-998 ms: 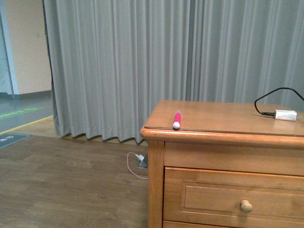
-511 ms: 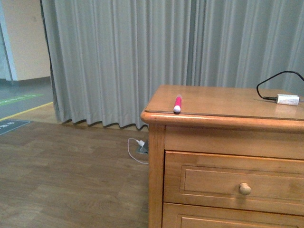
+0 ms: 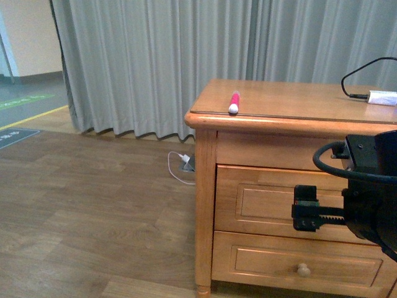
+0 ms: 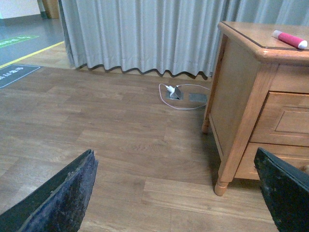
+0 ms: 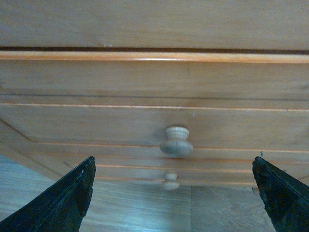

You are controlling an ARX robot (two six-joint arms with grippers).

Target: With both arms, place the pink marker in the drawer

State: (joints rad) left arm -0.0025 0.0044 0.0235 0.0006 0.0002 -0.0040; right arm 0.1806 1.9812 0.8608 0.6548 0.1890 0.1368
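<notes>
The pink marker (image 3: 234, 102) lies on the wooden cabinet's top near its front left corner; it also shows in the left wrist view (image 4: 289, 39). The top drawer (image 3: 267, 202) is closed. My right gripper (image 3: 306, 208) is open in front of that drawer and hides its knob in the front view. In the right wrist view the round knob (image 5: 176, 140) sits between the spread fingers (image 5: 63, 200), a short way off, with my right gripper (image 5: 174, 162) empty. My left gripper (image 4: 174, 159) is open and empty over the floor, left of the cabinet.
A lower drawer with its own knob (image 3: 303, 269) sits under the top one. A white adapter with black cable (image 3: 381, 97) lies at the cabinet top's far right. A floor socket with a white cable (image 3: 184, 164) lies by the grey curtain (image 3: 155, 62).
The view has shifted so the cabinet sits higher and the lower drawer shows. My right arm has come into view in front of the top drawer. The marker has not moved on the cabinet.
</notes>
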